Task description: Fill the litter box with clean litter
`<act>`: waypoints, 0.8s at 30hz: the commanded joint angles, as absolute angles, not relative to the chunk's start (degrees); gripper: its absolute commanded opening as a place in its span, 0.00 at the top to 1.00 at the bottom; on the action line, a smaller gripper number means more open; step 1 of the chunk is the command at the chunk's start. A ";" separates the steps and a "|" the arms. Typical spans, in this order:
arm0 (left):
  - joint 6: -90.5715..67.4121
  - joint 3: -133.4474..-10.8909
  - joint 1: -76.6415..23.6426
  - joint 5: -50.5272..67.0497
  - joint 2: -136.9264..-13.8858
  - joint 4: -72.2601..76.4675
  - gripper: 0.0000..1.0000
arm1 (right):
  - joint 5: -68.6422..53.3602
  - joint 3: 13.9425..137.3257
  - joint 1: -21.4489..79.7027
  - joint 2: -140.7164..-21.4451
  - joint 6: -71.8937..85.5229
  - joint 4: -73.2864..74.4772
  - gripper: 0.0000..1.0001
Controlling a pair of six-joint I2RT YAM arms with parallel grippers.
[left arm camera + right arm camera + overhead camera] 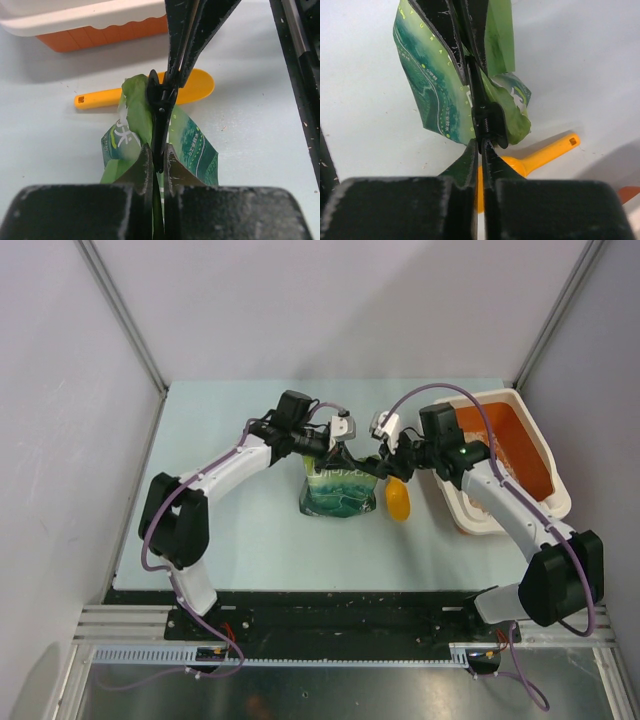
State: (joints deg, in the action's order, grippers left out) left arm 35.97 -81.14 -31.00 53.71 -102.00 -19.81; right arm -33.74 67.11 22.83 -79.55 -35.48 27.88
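Note:
A green printed bag (338, 492) stands at the table's middle, its top held shut by a black clip (161, 102). My left gripper (338, 448) is shut on the clip's near end (158, 149). My right gripper (380, 462) is shut on the clip's other end (481, 144), facing the left one. The clip (492, 125) and bag (427, 85) also show in the right wrist view. The litter box (490, 397), white with an orange inside, lies to the right, behind my right arm. Some pale loose litter shows in the box.
An orange plastic scoop (398, 502) lies on the table between the bag and the litter box, also seen in the left wrist view (100, 99) and the right wrist view (545, 155). Grey walls enclose the table on three sides.

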 commanded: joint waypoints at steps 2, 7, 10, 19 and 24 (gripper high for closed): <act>37.09 -82.44 -31.64 56.95 -102.22 -21.36 1.00 | -37.60 69.61 19.43 -78.67 -31.04 25.22 0.72; 39.46 -81.39 -31.73 56.60 -101.34 -21.36 1.00 | -45.70 69.61 14.59 -76.82 -35.84 32.05 0.33; 40.69 -81.04 -31.73 56.60 -100.55 -21.36 1.00 | -47.54 69.61 14.68 -77.43 -39.28 33.75 0.31; 42.36 -80.86 -31.73 56.60 -99.67 -21.36 1.00 | -49.13 69.61 18.28 -81.03 -41.13 29.36 0.34; 43.59 -80.25 -31.82 56.16 -99.05 -21.36 1.00 | -48.34 69.61 18.28 -81.74 -39.56 27.96 0.34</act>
